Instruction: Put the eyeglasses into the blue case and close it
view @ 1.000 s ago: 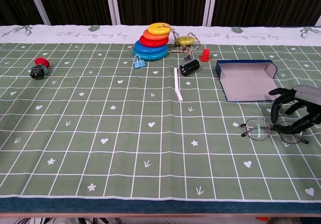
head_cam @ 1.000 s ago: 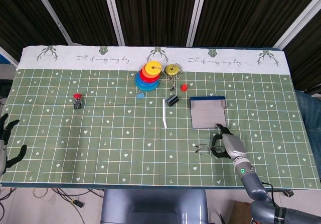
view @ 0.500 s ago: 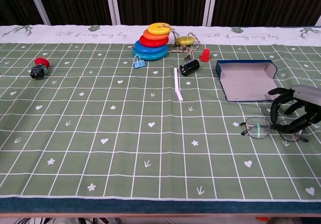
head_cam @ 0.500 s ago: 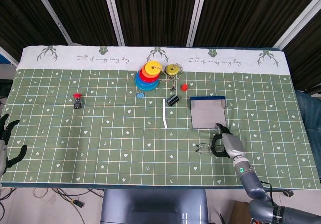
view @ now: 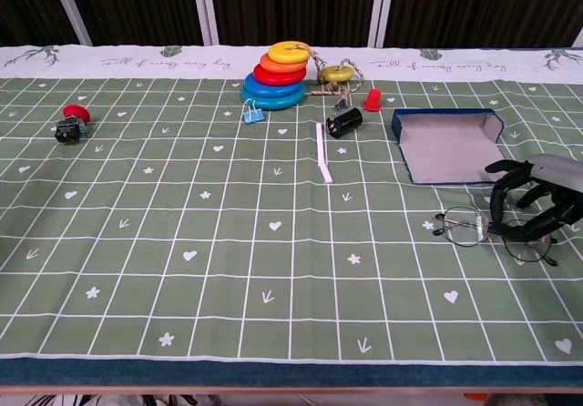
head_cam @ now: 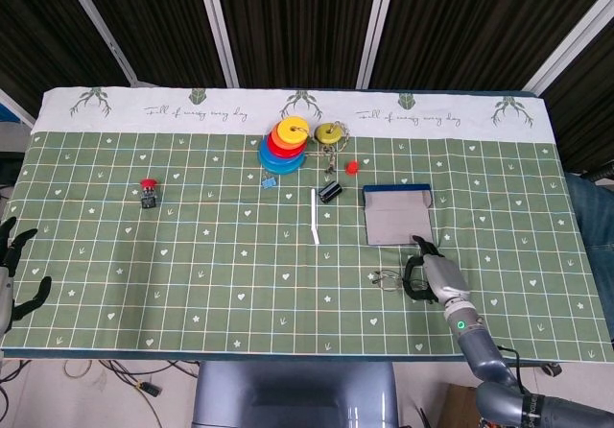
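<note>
Green tabletop cloth (view: 182, 242) with white grid lines, hearts and arrows, bordered by a white band. Open blue case (view: 446, 142) with grey lining. Stacked plastic rings (view: 275, 76) in blue, red, orange and yellow. Small red cone (view: 372, 99). White stick (view: 322, 164).

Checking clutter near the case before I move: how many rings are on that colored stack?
5 visible on the ring stack at the table's far middle: two blue at the bottom, red, orange, yellow top. A separate yellow ring lies just right of it. Others may be hidden.
</note>
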Controlling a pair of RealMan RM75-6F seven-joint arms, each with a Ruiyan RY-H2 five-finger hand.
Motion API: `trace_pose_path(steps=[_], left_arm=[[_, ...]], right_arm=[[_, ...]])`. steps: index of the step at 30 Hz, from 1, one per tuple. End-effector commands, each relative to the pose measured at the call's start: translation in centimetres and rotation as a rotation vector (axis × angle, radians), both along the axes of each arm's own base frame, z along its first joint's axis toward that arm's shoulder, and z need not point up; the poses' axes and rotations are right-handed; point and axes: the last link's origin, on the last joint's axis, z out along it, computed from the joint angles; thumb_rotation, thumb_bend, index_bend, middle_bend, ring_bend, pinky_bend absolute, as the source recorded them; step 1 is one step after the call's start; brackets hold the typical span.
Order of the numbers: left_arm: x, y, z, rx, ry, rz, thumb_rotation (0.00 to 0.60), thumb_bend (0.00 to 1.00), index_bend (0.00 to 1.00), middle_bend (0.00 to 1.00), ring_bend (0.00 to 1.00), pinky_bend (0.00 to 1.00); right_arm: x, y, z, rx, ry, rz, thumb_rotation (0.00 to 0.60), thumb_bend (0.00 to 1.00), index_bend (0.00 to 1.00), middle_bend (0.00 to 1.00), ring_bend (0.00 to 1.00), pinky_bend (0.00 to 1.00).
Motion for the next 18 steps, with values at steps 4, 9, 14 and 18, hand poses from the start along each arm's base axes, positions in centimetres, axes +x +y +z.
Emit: trace_pose_path(steps=[4, 9, 14, 18], left_arm=[[0.0, 0.0, 0.0, -0.001, -0.001, -0.001, 0.6, 0.34, 0.16, 0.0, 0.0, 0.0], [0.0, 0.0, 0.0, 0.001, -0.003, -0.001, 0.6, 0.34, 0.16, 0.0, 0.0, 0.0], [0.0, 0.0, 0.0, -0.001, -0.005, 0.0, 0.6, 0.34, 0.16, 0.0, 0.0, 0.0], [0.0, 0.0, 0.0, 0.001, -0.006, 0.001, 0.6, 0.34, 0.16, 0.0, 0.0, 0.0]], right_arm=[[0.5, -0.2, 0.5, -0.013, -0.001, 0.017, 0.6, 0.5, 0.62, 0.02, 0.06, 0.2], [0.9, -0.4, 1.0, -0.023, -0.005, 0.029, 0.6, 0.51, 0.63, 0.02, 0.06, 0.2], [1.2, -1.0, 1.6, -0.032, 0.0, 0.039, 0.6, 0.51, 0.63, 0.02, 0.06, 0.2], [1.7, -2.1, 2.5, -0.053, 0.006, 0.062, 0.6, 0.51, 0.64, 0.02, 0.06, 0.2]])
